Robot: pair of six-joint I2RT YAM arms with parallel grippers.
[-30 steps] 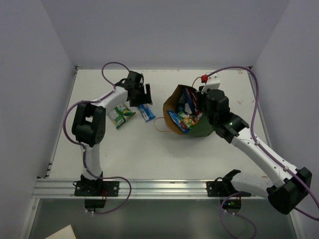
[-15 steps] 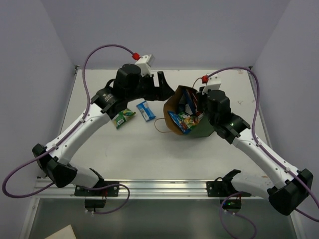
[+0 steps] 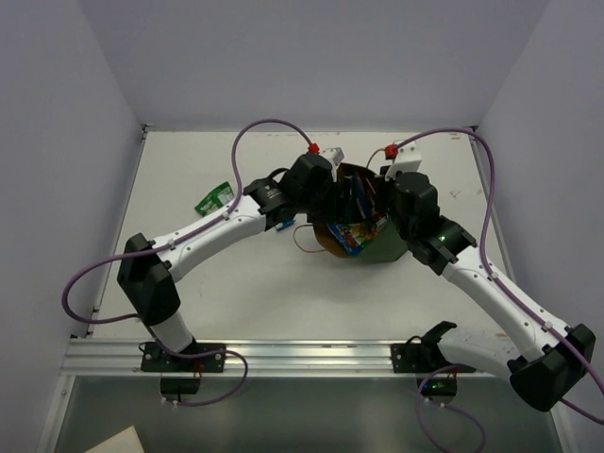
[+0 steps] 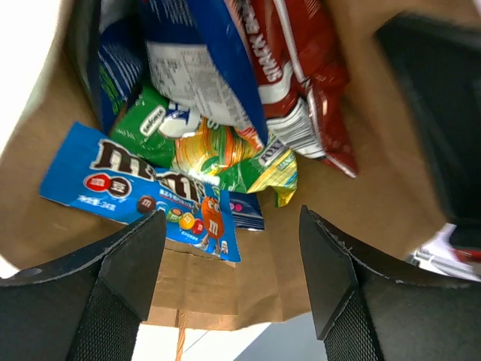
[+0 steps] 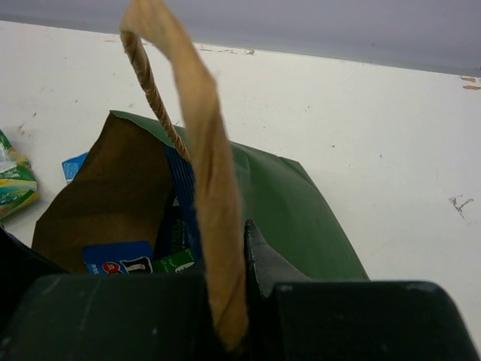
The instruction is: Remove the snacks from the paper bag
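The left jaws are standing wide open with nothing between them, hanging in the mouth of the bag [image 5: 278,195] above the snacks [image 4: 248,162] piled inside. A blue M&M's packet [image 4: 135,184] is lying just ahead of one finger [image 4: 128,263]. A green-yellow packet [image 4: 203,150] is sitting ahead of the gap, and a red packet [image 4: 301,83] and a blue-white packet [image 4: 195,68] are leaning deeper in, beyond it. The right jaws are pinching shut on the bag's handle [image 5: 154,98], apparently propping the mouth open. One green packet [image 3: 214,198] is lying out on the bench [image 3: 255,293], well to the left of the left jaws.

The packets are overlapping, so closing here is likely to catch two at once or only a slippery foil corner. The kraft wall is running close outside both fingers and could get nipped in with a packet, dragging the bag. The thin handle in the right jaws may tear or slide free under that pull.
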